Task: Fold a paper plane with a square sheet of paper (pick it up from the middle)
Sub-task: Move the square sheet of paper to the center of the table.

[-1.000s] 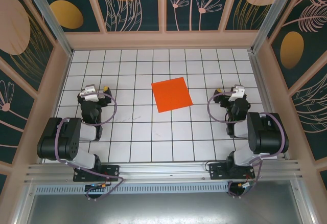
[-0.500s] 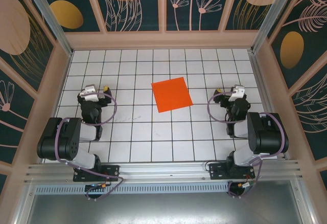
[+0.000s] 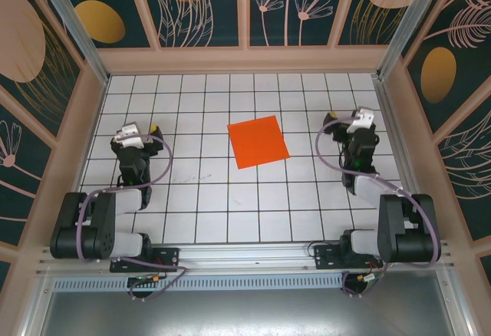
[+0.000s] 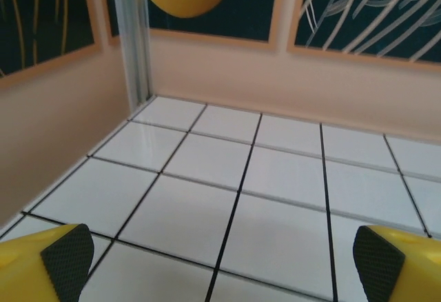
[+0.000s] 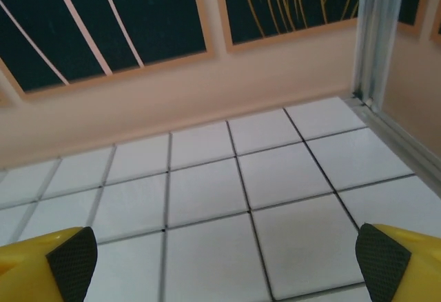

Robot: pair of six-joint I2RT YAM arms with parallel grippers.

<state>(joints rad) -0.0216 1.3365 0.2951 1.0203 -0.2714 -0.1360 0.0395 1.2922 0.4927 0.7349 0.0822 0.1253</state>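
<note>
Square sheet of paper (image 3: pixel 258 143) flat on table (image 3: pixel 230 205), between arms, untouched. Left gripper (image 3: pixel 140 131), right gripper (image 3: pixel 347 118): fingers wide, empty, well apart from sheet. Best approach: come down over centre, pinch lightly, avoid skidding it.

left gripper (image 3: pixel 140 132) near the left edge of the table (image 3: pixel 230 198), jaws spread wide, nothing between them; black pads (image 4: pixel 67 252) on yellow fingers, far apart; right gripper (image 3: pixel 347 117) near the right edge, jaws equally wide, empty; pads (image 5: pixel 382 255) far apart; left arm (image 3: pixel 84 225) and right arm (image 3: pixel 405 225) based at the near edge, elbows folded back, forearms reaching toward the far edge
</note>
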